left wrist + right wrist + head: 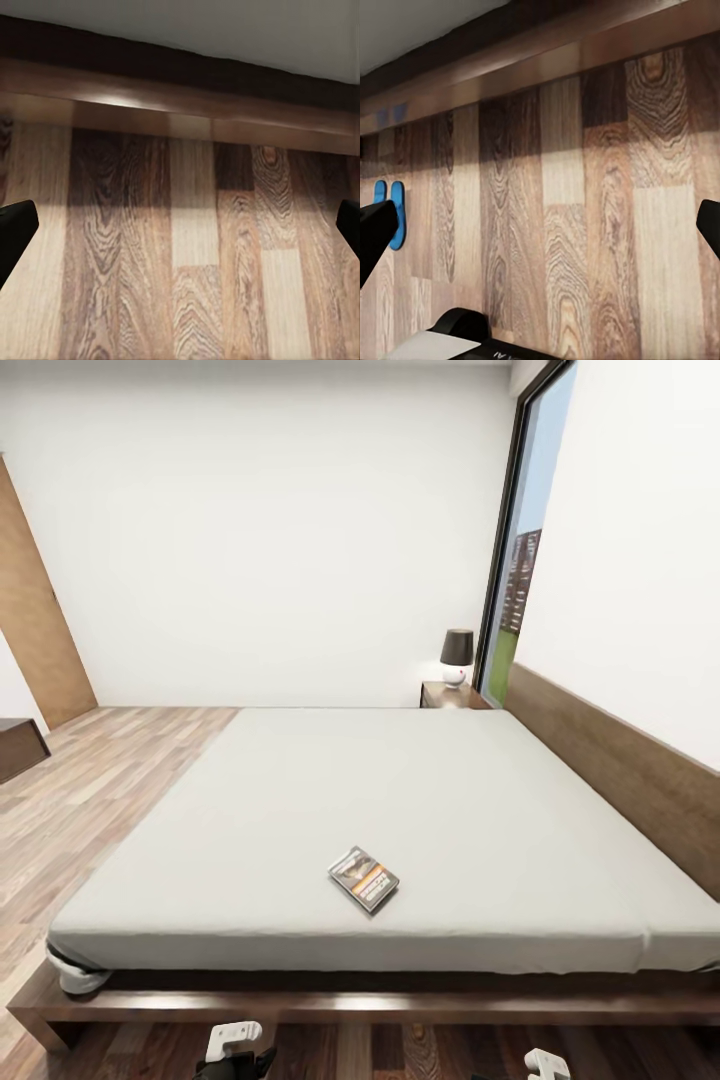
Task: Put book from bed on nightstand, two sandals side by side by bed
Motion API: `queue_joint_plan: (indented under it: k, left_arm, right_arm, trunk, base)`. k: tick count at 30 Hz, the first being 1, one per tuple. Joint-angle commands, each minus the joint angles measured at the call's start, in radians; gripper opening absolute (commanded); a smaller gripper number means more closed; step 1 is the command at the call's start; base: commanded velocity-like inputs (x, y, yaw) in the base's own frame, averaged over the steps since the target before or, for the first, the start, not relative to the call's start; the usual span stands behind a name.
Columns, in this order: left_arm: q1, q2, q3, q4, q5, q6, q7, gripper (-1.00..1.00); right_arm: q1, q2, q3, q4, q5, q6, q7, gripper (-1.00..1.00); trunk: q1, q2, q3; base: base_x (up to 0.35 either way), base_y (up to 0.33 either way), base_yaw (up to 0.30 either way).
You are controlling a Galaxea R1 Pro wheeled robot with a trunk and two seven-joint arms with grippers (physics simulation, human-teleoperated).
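Note:
The book (364, 879) lies flat on the light-grey mattress of the bed (420, 790), near its front edge and slightly tilted. A nightstand (446, 696) stands at the far side of the bed by the headboard. In the right wrist view, two blue sandals (395, 217) lie side by side on the wood floor close to the bed's dark frame (547, 64), partly hidden behind one fingertip. My left gripper (182, 229) and right gripper (542, 229) hang low over the floor before the bed, both open and holding nothing.
A dark-shaded lamp (457, 653) sits on the nightstand, beside a tall window (520, 560). A wooden door (35, 620) and a low dark cabinet (18, 745) are at the left. Wood floor (110, 780) runs along the bed's left side. The headboard (620, 760) lines the right.

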Motion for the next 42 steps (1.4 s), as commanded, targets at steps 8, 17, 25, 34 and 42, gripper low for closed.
queue_joint_plan:
  k: [8, 17, 25, 34, 42]
  left_arm:
    - [-0.001, 0.000, 0.007, 0.001, -0.007, -0.004, -0.004, 1.00]
    - [-0.001, 0.000, 0.007, 0.001, -0.007, -0.004, -0.004, 1.00]
    - [-0.001, 0.000, 0.007, 0.001, -0.007, -0.004, -0.004, 1.00]
    - [-0.001, -0.001, 0.007, 0.001, -0.007, -0.004, -0.004, 1.00]
    - [-0.001, -0.001, 0.007, 0.001, -0.008, -0.004, -0.004, 1.00]
  right_arm:
    - [-0.001, 0.000, -0.002, 0.001, -0.001, 0.000, 0.004, 1.00]
    - [-0.001, 0.000, -0.002, 0.001, -0.001, 0.000, 0.004, 1.00]
    - [-0.001, 0.000, -0.002, 0.001, -0.001, 0.000, 0.004, 1.00]
    - [-0.001, 0.000, -0.002, 0.001, -0.001, 0.000, 0.004, 1.00]
    - [-0.001, 0.000, -0.002, 0.001, -0.001, 0.000, 0.004, 1.00]
  trunk:
    - [-0.031, 0.056, 0.024]
    - [-0.065, 0.119, 0.052]
    - [-0.096, 0.175, 0.077]
    - [-0.131, 0.238, 0.106]
    - [-0.161, 0.294, 0.131]
  base:
    - [0.000, 0.000, 0.000]
    - [0.000, 0.000, 0.000]
    - [0.000, 0.000, 0.000]
    - [0.000, 0.000, 0.000]
    - [0.000, 0.000, 0.000]
